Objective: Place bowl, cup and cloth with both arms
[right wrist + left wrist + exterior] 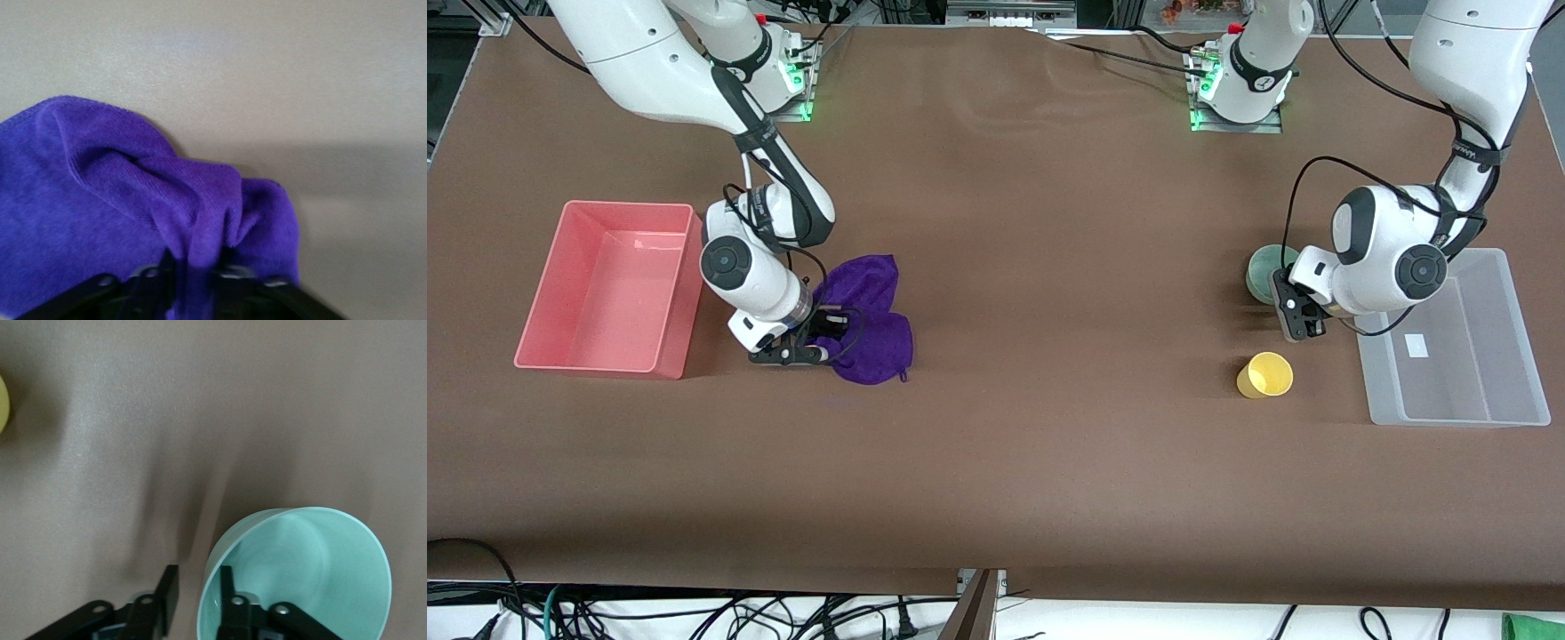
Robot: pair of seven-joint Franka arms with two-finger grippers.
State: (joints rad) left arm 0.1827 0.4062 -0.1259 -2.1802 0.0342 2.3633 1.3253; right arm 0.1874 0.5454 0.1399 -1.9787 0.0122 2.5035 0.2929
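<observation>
1. The tabletop [1032, 444] carried a pink bin [609, 289] at the right arm's end and a clear bin [1458, 342] at the left arm's end.
2. Beside the pink bin lay the cloth [867, 320]; the right claw [193, 270] had pinched a raised fold of it. A good lift would likely rise high, so trailing fabric clears the bin wall.
3. Beside the clear bin stood the bowl [300, 573]; the left claw [199, 593] straddled its rim, one finger inside, not visibly clamped. Closing squarely should prevent tipping.
4. The cup [1265, 374] stood near the bowl, nearer the front camera.
5. The arm hid only part of the bowl in the front view; the cloth's corner loop was hard to make out.
</observation>
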